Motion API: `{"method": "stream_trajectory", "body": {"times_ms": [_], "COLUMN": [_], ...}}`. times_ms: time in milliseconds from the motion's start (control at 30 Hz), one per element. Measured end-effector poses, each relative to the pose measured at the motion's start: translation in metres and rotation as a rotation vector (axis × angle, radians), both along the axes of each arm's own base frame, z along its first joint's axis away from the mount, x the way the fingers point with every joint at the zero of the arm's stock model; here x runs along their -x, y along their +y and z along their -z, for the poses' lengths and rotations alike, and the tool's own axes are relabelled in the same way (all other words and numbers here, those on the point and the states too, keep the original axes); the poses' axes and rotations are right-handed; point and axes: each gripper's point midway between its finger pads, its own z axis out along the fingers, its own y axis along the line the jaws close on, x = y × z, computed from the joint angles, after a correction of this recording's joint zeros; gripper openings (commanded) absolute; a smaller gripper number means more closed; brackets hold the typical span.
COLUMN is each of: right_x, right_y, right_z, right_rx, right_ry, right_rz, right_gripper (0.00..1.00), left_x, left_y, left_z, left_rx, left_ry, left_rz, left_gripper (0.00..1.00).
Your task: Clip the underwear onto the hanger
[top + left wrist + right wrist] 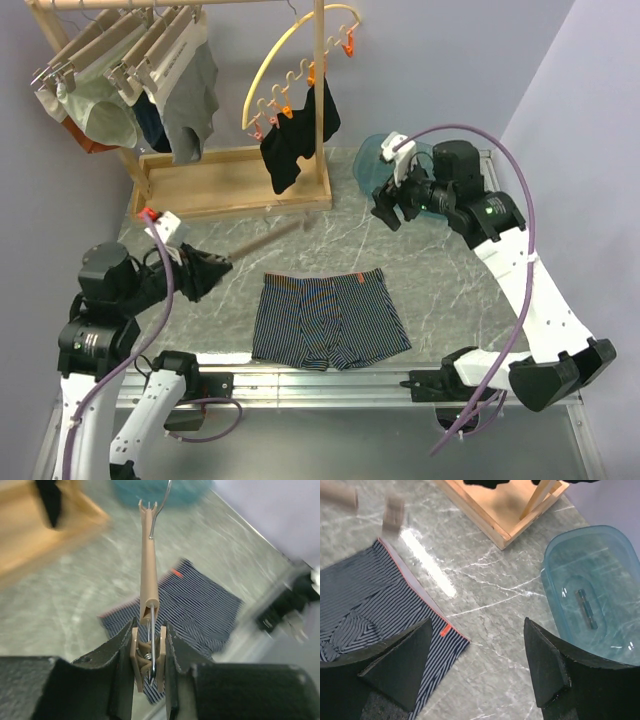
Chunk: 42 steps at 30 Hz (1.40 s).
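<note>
The underwear (330, 320), navy with pale pinstripes and a grey waistband, lies flat on the marble table near the front edge. It also shows in the left wrist view as striped cloth (200, 602) under the bar. My left gripper (215, 268) is shut on the clip at the near end of the hanger (268, 240), whose pale bar reaches out blurred above the table, left of the waistband. From the left wrist the bar (149, 565) runs straight away from my left gripper (150, 626), wire hook (161, 507) at the far end. My right gripper (395, 205) hangs open and empty, as seen from its wrist (477, 625), just right of the waistband corner (442, 625).
A wooden rack (235, 180) at the back left carries hangers with grey and other briefs; a yellow arc with orange pegs (290, 75) holds a black garment (295, 140). A blue plastic tub (592, 595) sits at the back right, close beside my right gripper.
</note>
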Motion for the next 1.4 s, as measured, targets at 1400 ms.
{"method": "stream_trajectory", "body": {"times_ms": [1400], "right_x": [0.027], "right_y": [0.104], "right_z": [0.109], "right_rx": [0.283], "right_ry": [-0.193], "right_rz": [-0.493], "right_gripper": [0.77], "left_x": [-0.079], "left_y": [-0.096], "left_z": [0.106], "left_rx": [0.499], "left_ry": [0.569], "left_rz": [0.383], "left_gripper": [0.00]}}
